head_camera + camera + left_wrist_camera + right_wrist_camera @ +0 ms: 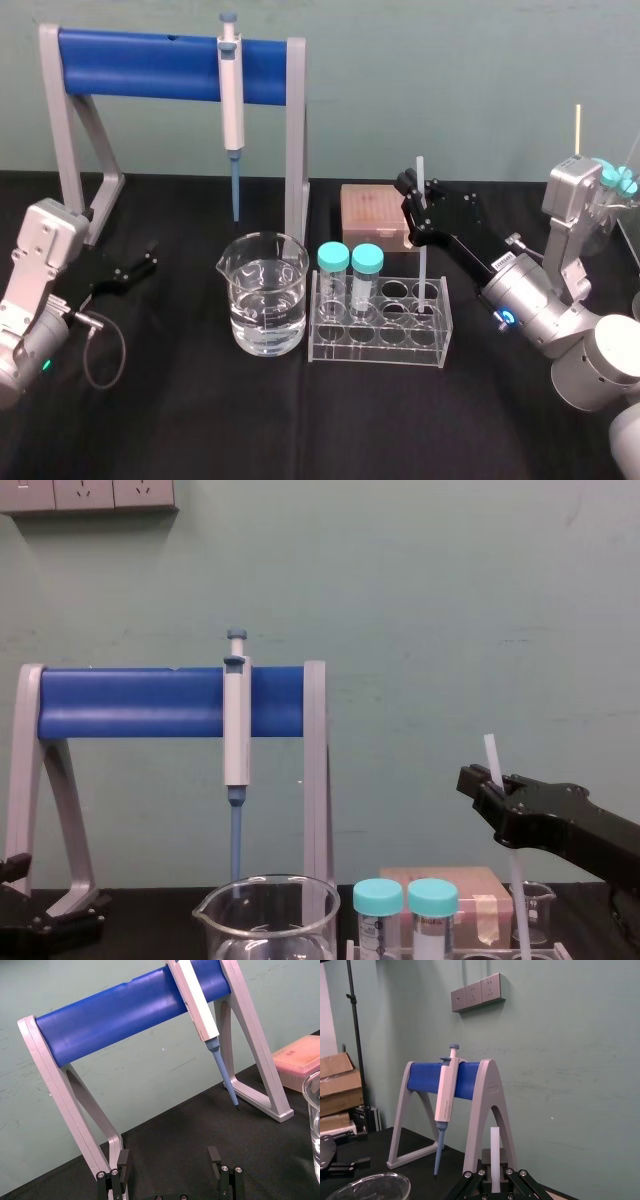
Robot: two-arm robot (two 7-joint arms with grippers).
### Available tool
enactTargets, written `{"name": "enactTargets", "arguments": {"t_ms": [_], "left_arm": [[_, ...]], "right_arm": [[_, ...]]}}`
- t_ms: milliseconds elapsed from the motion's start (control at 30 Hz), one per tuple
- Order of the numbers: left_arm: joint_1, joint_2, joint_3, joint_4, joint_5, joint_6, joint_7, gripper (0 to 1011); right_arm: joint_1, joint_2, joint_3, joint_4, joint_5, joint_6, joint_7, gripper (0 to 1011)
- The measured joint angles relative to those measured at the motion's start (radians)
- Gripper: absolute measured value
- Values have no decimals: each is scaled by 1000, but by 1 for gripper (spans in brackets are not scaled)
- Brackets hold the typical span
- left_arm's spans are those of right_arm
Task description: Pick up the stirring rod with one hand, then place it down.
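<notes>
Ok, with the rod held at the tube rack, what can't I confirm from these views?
Whether the stirring rod touches the rack with its lower tip: the head view's clear walls muddle it, and the chest view's bottom edge cuts it off.
The right claw's contact on the rod: its own linkage covers it in the right wrist view.
The left claw, parked left, is open.

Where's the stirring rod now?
Head view, right of centre: the stirring rod stands upright in the right gripper, its lower end at the right end of the tube rack.
</notes>
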Motion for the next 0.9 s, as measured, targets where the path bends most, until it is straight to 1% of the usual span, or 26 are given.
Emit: {"name": "enactTargets", "arguments": {"t_ms": [900], "left_arm": [[0,0,0,0,0,0,0,1001]], "right_arm": [[1,-6,-2,24,-12,14,-5,66]]}}
